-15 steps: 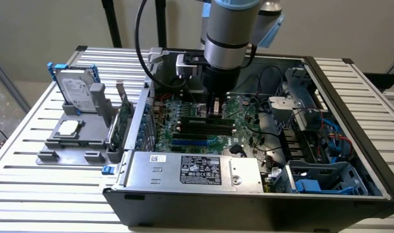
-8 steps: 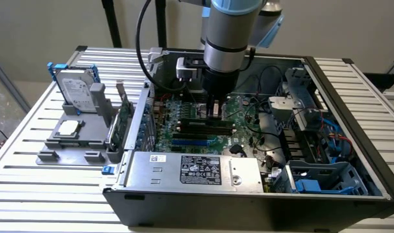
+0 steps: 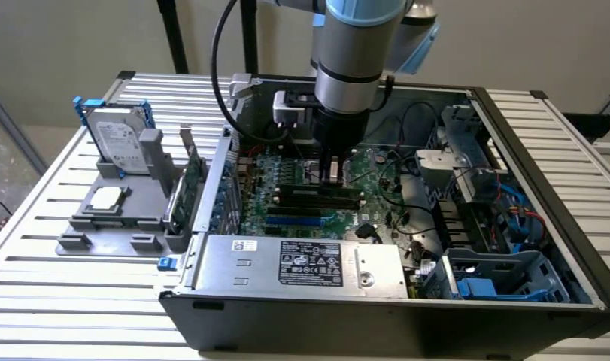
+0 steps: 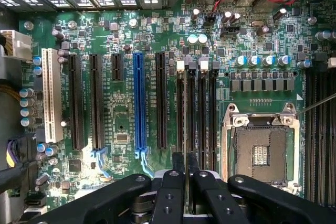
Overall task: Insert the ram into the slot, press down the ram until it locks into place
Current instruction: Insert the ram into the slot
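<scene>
fingers (image 4: 178,165) clamped on thin, edge-on ram (image 4: 187,178) | slot (image 4: 187,109): long, narrow, black, white end clip

Hard drive (image 3: 119,143) on grey stand (image 3: 104,219); blue slot (image 4: 139,100); CPU socket (image 4: 261,150).

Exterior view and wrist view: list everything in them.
open black computer case: one, black, on slatted metal table
green motherboard: one, green, inside case
long blue plastic slot: one, blue, on motherboard
square metal processor socket: one, silver, on motherboard
long black memory slots: four, black, between blue slot and socket
silver boxy power supply: one, silver, in case
grey plastic holder tray: one, grey, exterior view's left
silver hard drive: one, silver, upright in tray
robot gripper: one, black, over memory slots
</scene>
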Tool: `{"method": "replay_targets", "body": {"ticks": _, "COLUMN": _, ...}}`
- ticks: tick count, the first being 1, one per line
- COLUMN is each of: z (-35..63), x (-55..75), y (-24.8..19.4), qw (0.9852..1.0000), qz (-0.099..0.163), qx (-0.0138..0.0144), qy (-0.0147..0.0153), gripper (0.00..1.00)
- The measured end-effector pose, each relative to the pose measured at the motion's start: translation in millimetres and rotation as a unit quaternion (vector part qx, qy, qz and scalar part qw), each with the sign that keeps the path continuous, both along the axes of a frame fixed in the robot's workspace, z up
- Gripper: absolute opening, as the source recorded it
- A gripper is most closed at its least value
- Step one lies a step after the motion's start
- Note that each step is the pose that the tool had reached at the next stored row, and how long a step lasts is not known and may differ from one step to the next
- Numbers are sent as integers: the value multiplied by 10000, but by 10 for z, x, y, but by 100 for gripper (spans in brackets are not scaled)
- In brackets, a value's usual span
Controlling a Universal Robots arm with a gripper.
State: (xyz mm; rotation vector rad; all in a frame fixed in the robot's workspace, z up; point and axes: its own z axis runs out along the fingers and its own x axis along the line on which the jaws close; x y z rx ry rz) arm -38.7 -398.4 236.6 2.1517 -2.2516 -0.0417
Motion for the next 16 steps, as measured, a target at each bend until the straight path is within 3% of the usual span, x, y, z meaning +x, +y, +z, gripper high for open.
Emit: {"method": "replay_targets", "body": {"ticks": 16, "z": -30, "x": 2, "y": 5, "qw": 10000, "qz": 39, "qx": -25, "qy": 0, "gripper": 13}}
